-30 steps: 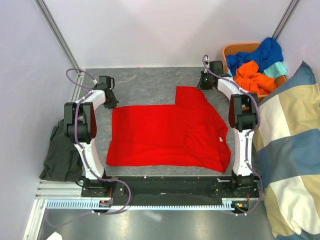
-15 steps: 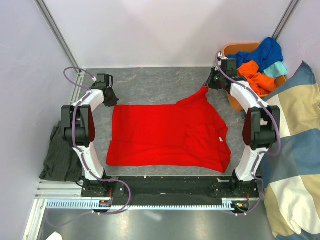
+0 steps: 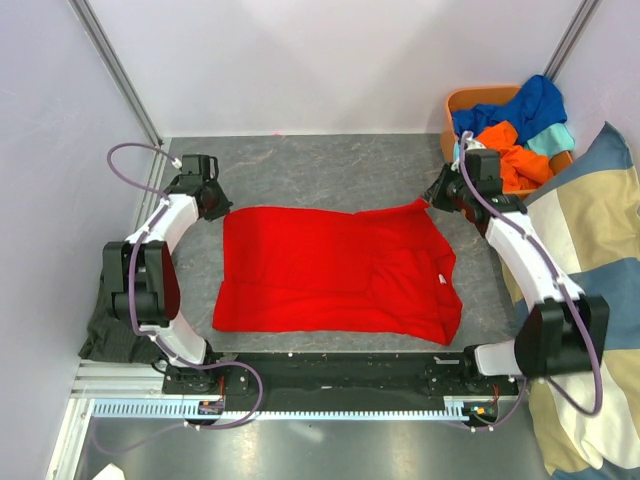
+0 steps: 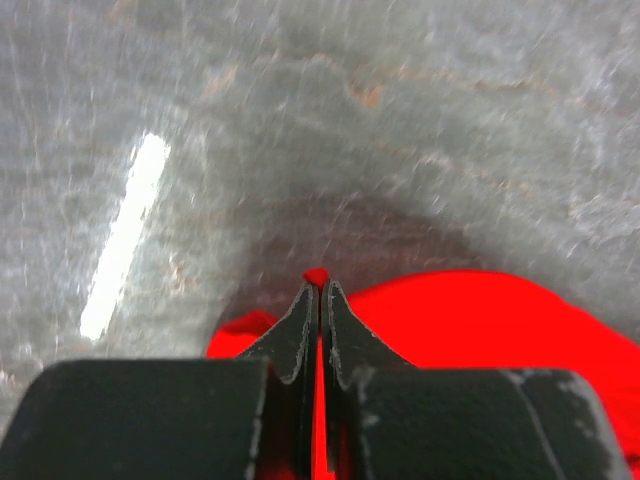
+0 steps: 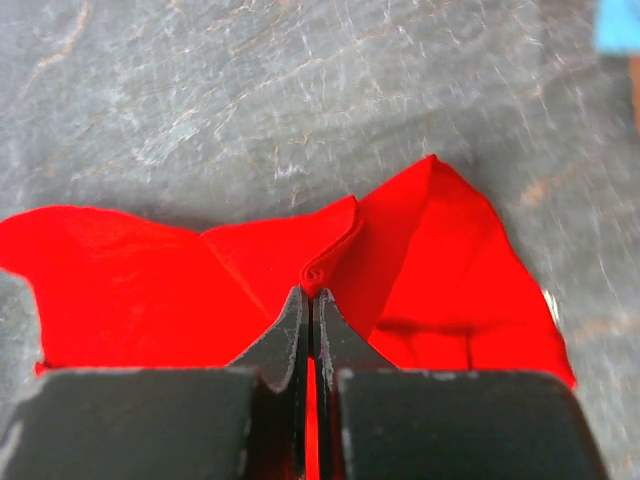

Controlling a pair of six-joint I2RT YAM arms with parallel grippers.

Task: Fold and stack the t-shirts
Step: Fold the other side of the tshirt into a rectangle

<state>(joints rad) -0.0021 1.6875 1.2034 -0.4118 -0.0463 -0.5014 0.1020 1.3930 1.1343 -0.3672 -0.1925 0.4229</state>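
The red shirt (image 3: 330, 270) lies spread on the grey table (image 3: 320, 165), 1 plain bright sheet of cloth. Its left half is smooth and its right half is creased. A small white tag (image 3: 437, 281) sits near the shirt's right edge, and any print on it is too small to read.

Left of the shirt's near corner, a dark cloth (image 3: 115, 310) lies folded flat on the table's left edge. Right of the shirt stands a blue-and-beige checked cushion (image 3: 580, 300).

At the shirt's far-left corner, the left gripper (image 4: 320, 288) is clamped tight, and a tip of red fabric pokes out past its fingers. At the far-right corner, the right gripper (image 5: 310, 292) is pinched on a small curl of the red cloth, drawing that corner out into a point.

Beyond the shirt's far-right corner, an orange basket (image 3: 462, 100) holds 3 more shirts heaped together: an orange shirt (image 3: 510, 150), a blue shirt (image 3: 525, 105) and a teal shirt (image 3: 557, 137).
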